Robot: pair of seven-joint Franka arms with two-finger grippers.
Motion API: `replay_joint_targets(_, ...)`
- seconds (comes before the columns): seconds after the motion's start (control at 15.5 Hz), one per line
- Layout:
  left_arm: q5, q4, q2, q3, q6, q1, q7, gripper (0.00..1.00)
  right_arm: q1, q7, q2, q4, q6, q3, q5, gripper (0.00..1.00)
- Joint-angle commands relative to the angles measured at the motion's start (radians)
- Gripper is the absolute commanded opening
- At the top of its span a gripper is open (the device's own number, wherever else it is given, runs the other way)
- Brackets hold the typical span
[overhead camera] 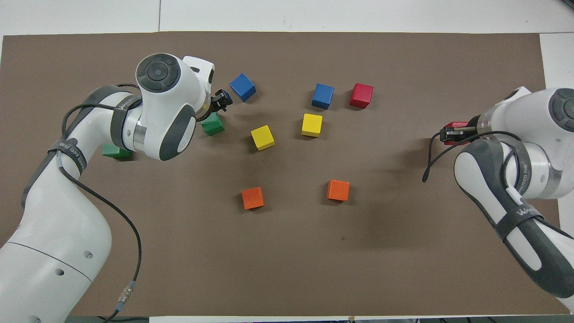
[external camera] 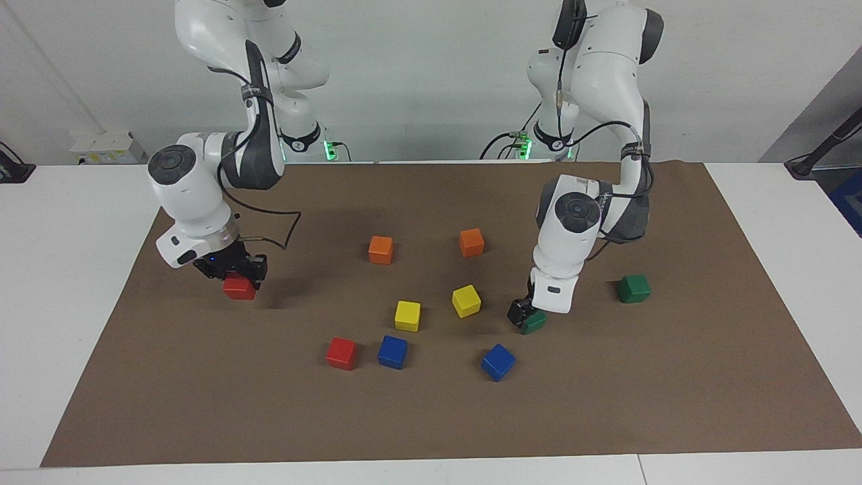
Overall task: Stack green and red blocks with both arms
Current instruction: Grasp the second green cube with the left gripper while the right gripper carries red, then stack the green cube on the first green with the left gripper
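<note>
In the facing view, at the left of the frame, the right gripper (external camera: 232, 273) is pinching a red cube (external camera: 239, 287) and holds it over the brown mat (external camera: 135, 377) toward the right arm's end of the worktop (external camera: 60, 283); the overhead view shows the same red cube at its right edge, clamped in the black fingers. Lower and nearer the centre of the facing frame, the second red cube (external camera: 341, 353) sits on the mat with a blue cube (external camera: 392, 351) just beside it. Above these in the frame is a yellow cube (external camera: 407, 315), and higher still an orange cube (external camera: 380, 249). Right of centre stand a second yellow cube (external camera: 466, 300) and a second orange cube (external camera: 471, 242), with another blue cube (external camera: 498, 362) lower in the frame. Next comes the left gripper (external camera: 524, 315), its jaws spread wide, low at a green cube (external camera: 534, 322) that rests on the mat; whether the fingers touch the cube cannot be told. In the overhead view this green cube is partly covered by the left arm's wrist. Farther right in the facing frame, the other green cube (external camera: 634, 288) lies alone on the mat toward the left arm's end, well apart from the first.
</note>
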Motion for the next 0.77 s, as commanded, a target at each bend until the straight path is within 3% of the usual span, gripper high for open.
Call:
replay_joint_targets(0.0, 0.061, -0.052, -0.005, 0.011, 0.063, -0.01, -0.016, 1.0, -0.054, -0.108, -0.022, -0.084, 0.089, 0.012, 0.001, 0.0)
replay_joint_targets(0.06, 0.058, -0.073, -0.005, 0.011, 0.096, -0.006, -0.018, 1.0, -0.057, -0.119, -0.019, -0.096, 0.117, 0.012, 0.001, 0.0)
replay_joint_targets(0.32, 0.033, -0.069, 0.008, 0.011, 0.118, -0.012, -0.077, 0.57, -0.074, -0.156, 0.032, -0.11, 0.2, 0.012, -0.001, 0.0)
replay_joint_targets(0.39, 0.032, -0.063, 0.008, 0.011, 0.1, -0.012, -0.105, 0.23, -0.074, -0.156, 0.04, -0.11, 0.208, 0.012, -0.001, 0.0)
replay_joint_targets(0.45, 0.032, -0.049, 0.006, 0.011, 0.065, -0.013, -0.111, 0.0, -0.074, -0.156, 0.049, -0.109, 0.209, 0.012, -0.001, 0.0)
replay_joint_targets(0.58, 0.039, 0.036, -0.005, 0.011, -0.123, 0.004, -0.084, 0.0, -0.077, -0.157, 0.064, -0.109, 0.23, 0.012, -0.001, 0.0)
replay_joint_targets(0.71, 0.027, -0.003, -0.093, 0.003, -0.193, 0.083, 0.092, 0.0, -0.077, -0.156, 0.07, -0.107, 0.237, 0.012, -0.001, 0.0)
